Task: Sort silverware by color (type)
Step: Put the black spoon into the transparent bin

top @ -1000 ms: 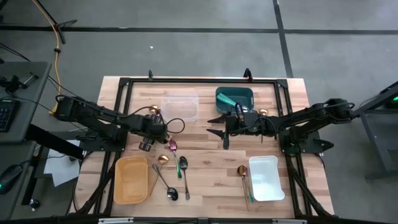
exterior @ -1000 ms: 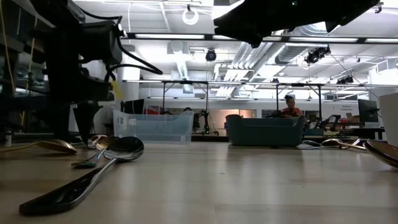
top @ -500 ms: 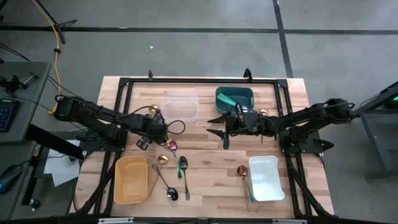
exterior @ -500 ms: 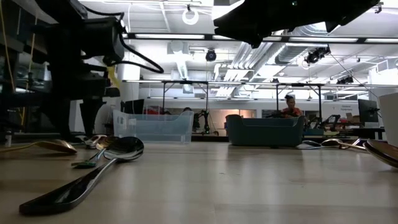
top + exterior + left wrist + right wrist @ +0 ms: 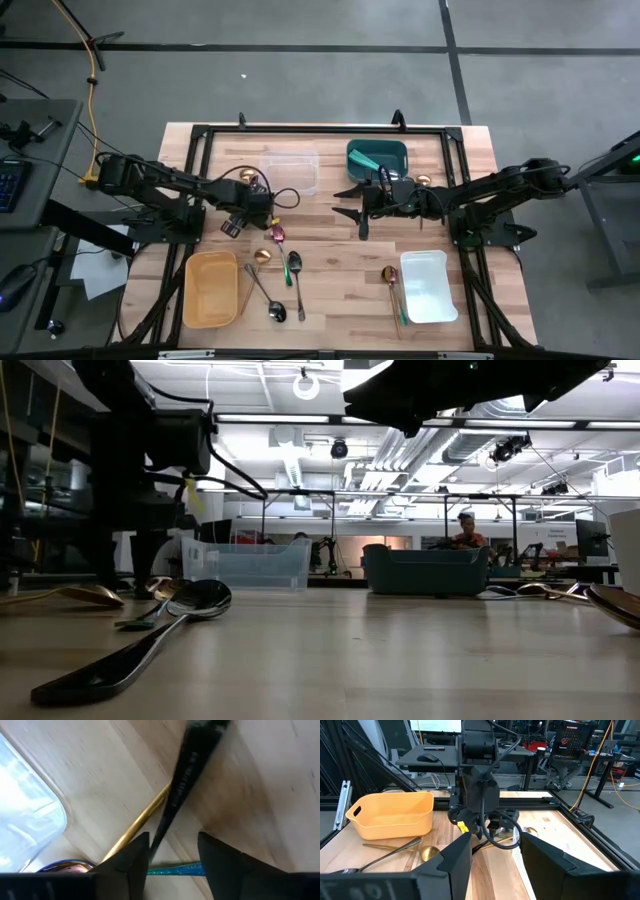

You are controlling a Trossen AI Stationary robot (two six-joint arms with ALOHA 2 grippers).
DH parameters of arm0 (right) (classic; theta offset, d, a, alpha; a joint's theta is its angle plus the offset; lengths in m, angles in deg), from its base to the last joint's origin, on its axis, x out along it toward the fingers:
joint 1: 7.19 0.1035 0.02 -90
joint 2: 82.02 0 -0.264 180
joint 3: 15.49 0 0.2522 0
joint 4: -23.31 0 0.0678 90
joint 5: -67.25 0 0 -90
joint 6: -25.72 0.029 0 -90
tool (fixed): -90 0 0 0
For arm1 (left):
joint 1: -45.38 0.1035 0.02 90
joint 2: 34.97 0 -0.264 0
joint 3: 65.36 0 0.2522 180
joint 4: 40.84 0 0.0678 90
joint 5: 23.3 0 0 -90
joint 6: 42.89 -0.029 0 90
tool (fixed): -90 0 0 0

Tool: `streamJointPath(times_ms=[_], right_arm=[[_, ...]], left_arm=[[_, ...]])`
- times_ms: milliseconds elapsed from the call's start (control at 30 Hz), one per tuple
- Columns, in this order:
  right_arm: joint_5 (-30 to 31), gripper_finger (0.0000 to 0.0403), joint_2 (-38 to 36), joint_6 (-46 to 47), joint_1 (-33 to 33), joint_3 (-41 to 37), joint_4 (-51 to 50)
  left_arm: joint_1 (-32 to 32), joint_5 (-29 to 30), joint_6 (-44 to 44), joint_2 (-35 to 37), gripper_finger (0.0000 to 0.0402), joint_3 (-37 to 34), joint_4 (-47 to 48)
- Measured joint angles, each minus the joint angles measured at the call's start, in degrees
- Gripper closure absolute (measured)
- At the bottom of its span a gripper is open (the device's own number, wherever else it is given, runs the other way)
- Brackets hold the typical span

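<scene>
From above, the left gripper (image 5: 262,212) is seen over the worktop (image 5: 330,300), just beside the pink-purple spoon (image 5: 278,236). A gold spoon (image 5: 263,256) and a teal-handled spoon (image 5: 295,266) lie near, next to the yellow container (image 5: 210,290). The right gripper (image 5: 340,202) is held spread and empty near the teal container (image 5: 377,156).

At worktop level, a dark spoon (image 5: 150,645) is seen nearest, with the clear container (image 5: 248,565) behind.

In the left wrist view, a dark slim shape (image 5: 182,785) is seen just ahead of the gripper. A gold handle (image 5: 137,822) and a teal handle (image 5: 172,868) lie below. Whether anything is pinched cannot be told.

In the right wrist view, the spread gripper is faced toward the left arm.
</scene>
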Motion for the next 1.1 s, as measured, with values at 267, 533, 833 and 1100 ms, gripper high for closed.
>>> streamJointPath(times_ms=[267,533,833,1100], right_arm=[[0.00,0.0237,0.00,0.92,0.00,0.00,0.00],[0.00,0.0237,0.00,0.92,0.00,0.00,0.00],[0.00,0.0237,0.00,0.92,0.00,0.00,0.00],[0.00,0.0237,0.02,0.90,0.01,0.00,-0.11]], left_arm=[[-0.05,-1.99,0.61,0.17,0.0370,-0.04,0.57],[-0.01,-1.89,3.66,-0.30,0.0390,2.04,2.58],[-0.69,-1.96,8.40,0.03,0.0396,12.79,14.70],[-3.35,-8.25,14.60,9.10,0.0396,21.53,14.01]])
